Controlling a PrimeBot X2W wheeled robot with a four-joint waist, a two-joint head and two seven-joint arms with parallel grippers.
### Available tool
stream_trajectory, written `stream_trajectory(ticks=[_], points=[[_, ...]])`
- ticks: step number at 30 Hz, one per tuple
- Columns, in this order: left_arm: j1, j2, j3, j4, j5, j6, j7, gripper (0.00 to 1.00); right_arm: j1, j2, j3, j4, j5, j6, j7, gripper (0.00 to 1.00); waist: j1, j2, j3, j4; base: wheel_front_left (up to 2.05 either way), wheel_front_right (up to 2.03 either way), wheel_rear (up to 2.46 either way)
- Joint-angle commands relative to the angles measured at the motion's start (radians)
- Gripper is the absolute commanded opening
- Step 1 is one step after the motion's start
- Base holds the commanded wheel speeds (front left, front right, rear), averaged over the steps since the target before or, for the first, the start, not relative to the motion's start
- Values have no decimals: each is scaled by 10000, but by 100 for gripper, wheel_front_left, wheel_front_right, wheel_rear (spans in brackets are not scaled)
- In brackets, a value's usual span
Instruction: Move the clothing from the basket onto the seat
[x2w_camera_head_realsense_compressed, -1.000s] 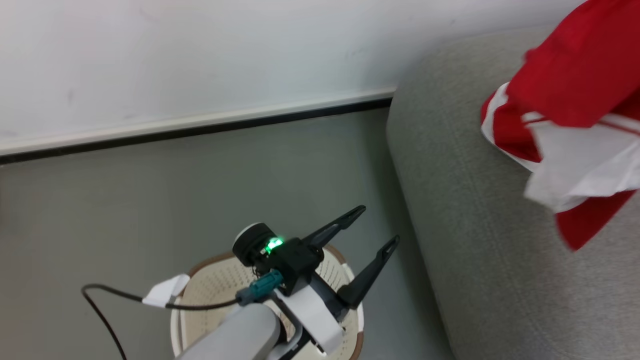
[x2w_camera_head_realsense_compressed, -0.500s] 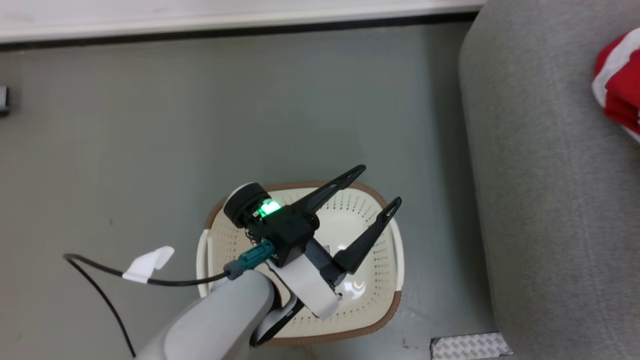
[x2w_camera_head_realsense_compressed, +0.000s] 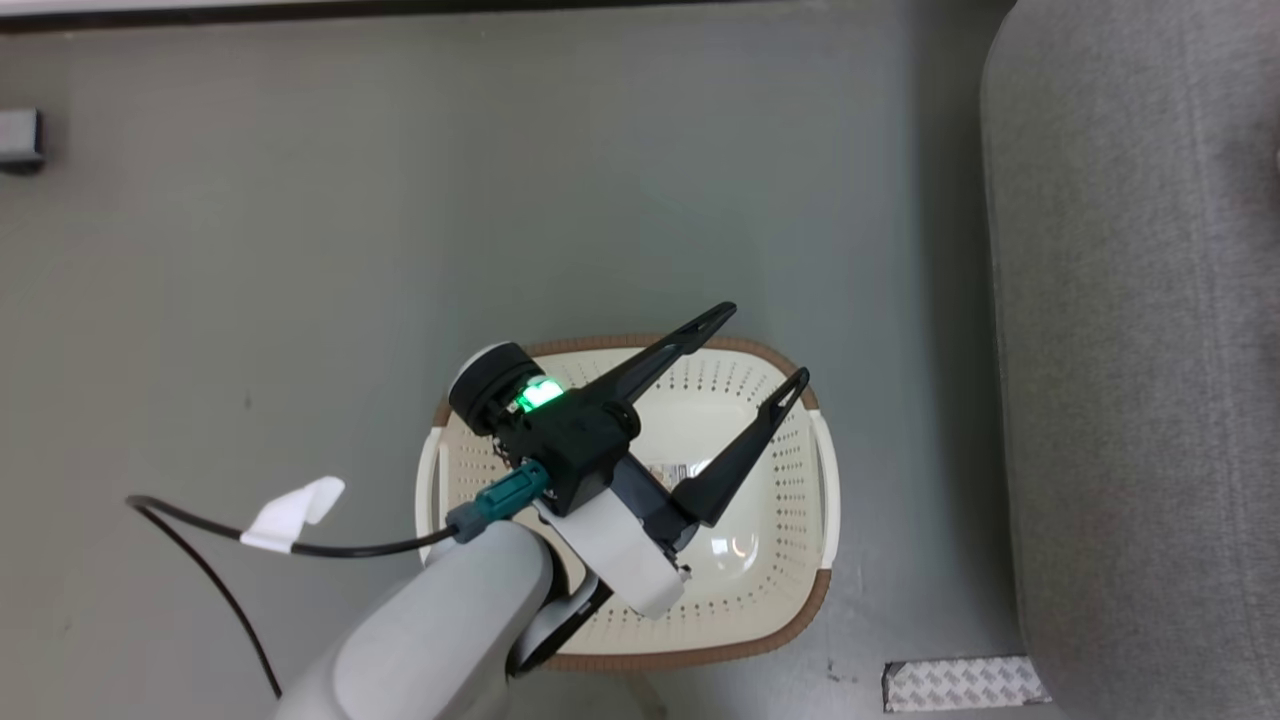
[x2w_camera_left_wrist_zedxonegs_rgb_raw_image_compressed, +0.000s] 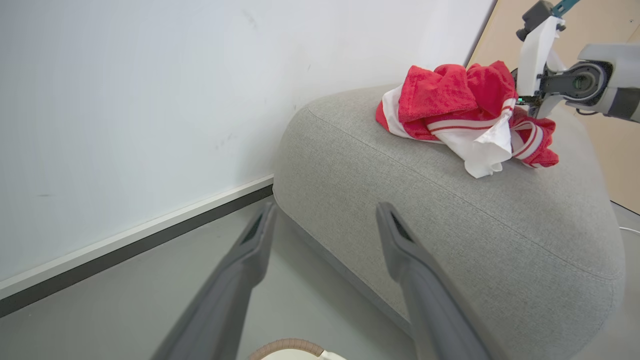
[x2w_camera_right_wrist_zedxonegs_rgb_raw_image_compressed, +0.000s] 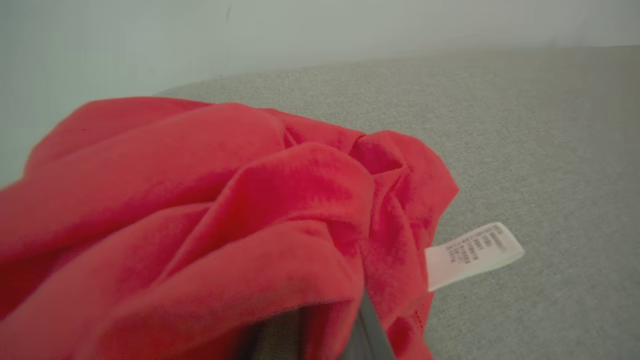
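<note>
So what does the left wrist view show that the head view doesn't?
Left wrist view: red and white clothing heaped on the seat, with the right arm at it. Head view: the basket and its inside, no clothing visible there, plus a black cable over the floor. Both: the seat, the basket's brown rim, the floor and the open left tool.

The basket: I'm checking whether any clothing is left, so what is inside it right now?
The basket shows a bare cream perforated floor with a small label on it. The left gripper and its arm cover the near-left part, so that part is unseen.
</note>
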Motion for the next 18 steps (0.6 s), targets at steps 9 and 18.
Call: stream_trajectory(ticks=[9, 18], points=[[722, -169, 341, 337, 107, 3, -4, 100, 548, -190, 808, 417, 230, -23, 473, 100, -1, -1, -1553, -318, 0, 0, 0], [1734, -331, 750, 565, -35, 183, -4, 100, 1716, -564, 1596, -64, 758, -23, 379, 100, -1, -1, -3421, -677, 0, 0, 0]])
